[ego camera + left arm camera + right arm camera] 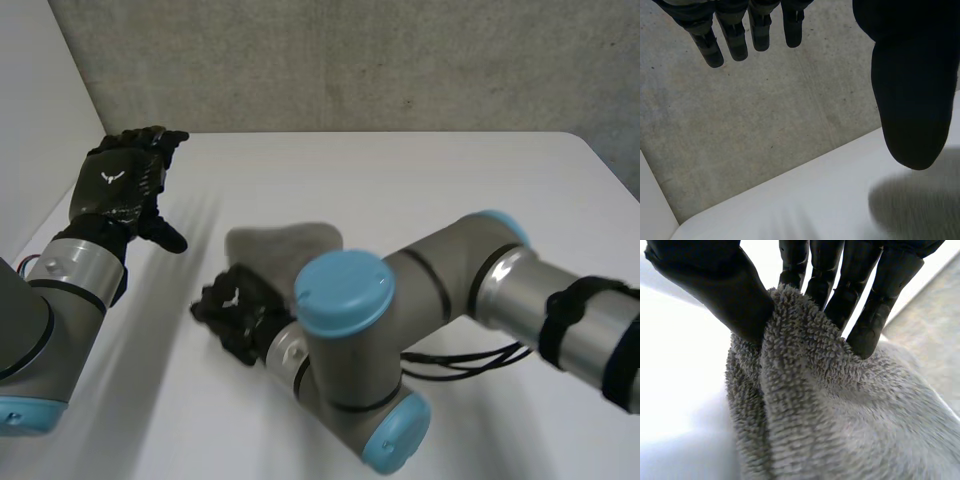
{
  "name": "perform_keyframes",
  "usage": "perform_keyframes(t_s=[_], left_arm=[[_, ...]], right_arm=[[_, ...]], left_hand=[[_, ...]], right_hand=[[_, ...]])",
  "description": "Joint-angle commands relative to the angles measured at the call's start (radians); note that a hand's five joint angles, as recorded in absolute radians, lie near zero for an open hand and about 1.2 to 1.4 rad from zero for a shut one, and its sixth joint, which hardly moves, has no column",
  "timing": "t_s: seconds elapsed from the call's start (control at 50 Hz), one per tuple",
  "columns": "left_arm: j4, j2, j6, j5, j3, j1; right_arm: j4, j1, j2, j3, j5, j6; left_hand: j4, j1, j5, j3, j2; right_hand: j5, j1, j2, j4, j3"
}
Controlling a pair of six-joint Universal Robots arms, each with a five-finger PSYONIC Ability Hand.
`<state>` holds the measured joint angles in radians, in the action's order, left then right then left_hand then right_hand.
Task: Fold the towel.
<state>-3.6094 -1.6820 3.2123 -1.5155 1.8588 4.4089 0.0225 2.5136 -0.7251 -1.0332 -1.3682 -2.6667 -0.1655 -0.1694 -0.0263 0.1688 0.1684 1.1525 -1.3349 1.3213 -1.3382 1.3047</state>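
The towel (285, 245) lay near the middle of the white table (450, 190) as a small grey heap. The side nearest the robot was hidden behind the right arm (345, 330). In the right wrist view its pile (830, 415) was gathered into a raised ridge, with one thick roll of cloth running down from the grip, so it was neither flat nor squared.

The right hand (235, 310) was at the towel's near edge, on the side toward the left arm. Its thumb (715, 285) and fingers (860, 315) were pinched together on that bunched edge, with cloth squeezed between them.

The left hand (120, 185) was held up over the far left part of the table, well apart from the towel. Its fingers (735, 35) were straight and slack, the thumb (910, 100) stood off to one side, and it grasped nothing.

By my reading, a fold was under way but not finished. One edge was lifted and gripped, and no tidy doubled layer could be seen. Carrying that edge across, laying it down, letting go and smoothing it all seemed left to do. How many folds the heap already held could not be told.
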Motion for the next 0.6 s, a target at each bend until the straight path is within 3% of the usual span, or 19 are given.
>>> perform_keyframes(t_s=[0.02,0.06,0.16,0.38,0.6], left_arm=[[0.000,-0.004,0.001,0.005,0.005,-0.002],[-0.002,-0.013,0.001,0.005,0.005,-0.006],[-0.009,-0.044,0.001,0.008,0.005,-0.013],[-0.005,-0.096,-0.011,0.005,-0.001,-0.029],[0.000,-0.254,-0.098,0.006,-0.038,-0.123]], right_arm=[[0.007,0.004,0.012,-0.008,-0.057,0.047],[0.008,-0.002,-0.029,-0.019,-0.095,0.039],[0.039,-0.010,-0.137,-0.073,-0.144,0.013],[0.093,-0.152,-0.359,-0.274,-0.173,-0.178],[0.005,-0.255,-0.239,-0.202,-0.163,-0.306]], left_hand=[[-0.010,-0.006,0.025,0.007,0.007],[-0.010,-0.006,0.025,0.007,0.007],[-0.010,-0.006,0.025,0.007,0.007],[-0.010,-0.006,0.025,0.007,0.007],[-0.013,-0.009,0.023,0.009,0.010]], right_hand=[[0.069,-0.061,0.075,-0.058,0.092],[-0.850,0.858,-0.844,0.861,-0.828],[-1.100,1.108,-1.094,1.111,-1.078],[-1.148,1.156,-1.142,1.159,-1.126],[-1.136,1.144,-1.131,1.147,-1.114]])
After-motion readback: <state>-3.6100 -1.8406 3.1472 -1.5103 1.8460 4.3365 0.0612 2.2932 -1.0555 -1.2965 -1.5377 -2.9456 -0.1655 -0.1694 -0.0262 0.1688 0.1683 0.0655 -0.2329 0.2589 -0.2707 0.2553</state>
